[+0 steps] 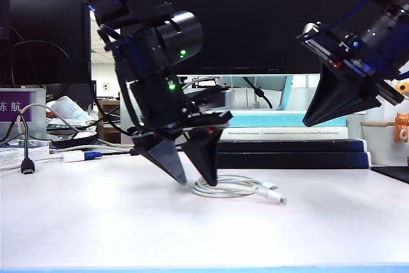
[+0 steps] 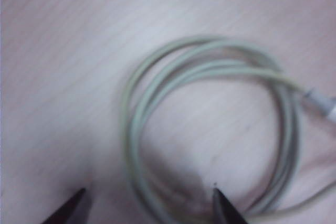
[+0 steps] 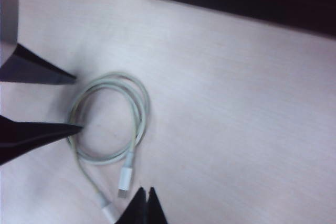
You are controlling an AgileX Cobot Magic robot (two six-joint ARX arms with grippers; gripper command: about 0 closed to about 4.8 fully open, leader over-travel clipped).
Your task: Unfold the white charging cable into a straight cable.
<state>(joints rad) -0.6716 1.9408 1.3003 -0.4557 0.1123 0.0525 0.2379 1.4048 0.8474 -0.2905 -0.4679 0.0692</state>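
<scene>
Left gripper (image 1: pixel 193 180) jaws open, straddling coiled thin white charging cable (image 1: pixel 233 187); pinch the bundled strands at its side. Right gripper (image 1: pixel 317 119) closed, empty, above the cable.

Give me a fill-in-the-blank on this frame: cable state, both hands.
1. The white charging cable lies on the table in a ____.
2. The left hand is down at the cable with its jaws ____, one fingertip inside the loop.
3. The right hand hangs above the table with its jaws ____.
4. Both of the cable's plugs lie ____ the loop.

Missing words: coil; open; shut; outside
</scene>
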